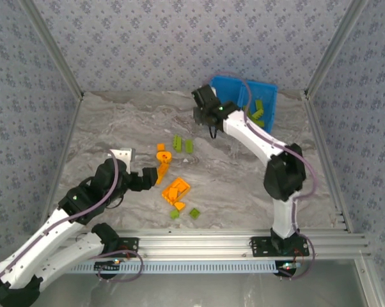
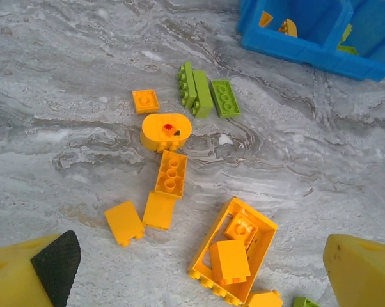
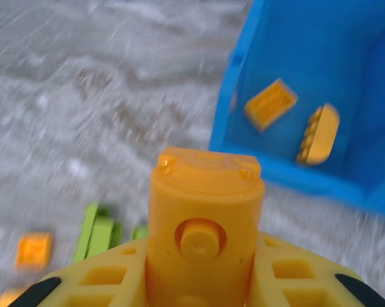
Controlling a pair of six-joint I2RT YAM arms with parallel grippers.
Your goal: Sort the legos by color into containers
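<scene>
Within right tool (image 3: 202,295), orange lego (image 3: 205,204)

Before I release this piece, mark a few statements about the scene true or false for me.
1. The right end effector grips an orange brick. True.
2. The left end effector is shut on a green brick. False: it is open and empty, above loose orange pieces.
3. Two orange bricks lie in one compartment of the blue bin. True.
4. Every green brick is already binned. False: several green bricks lie on the table.
</scene>
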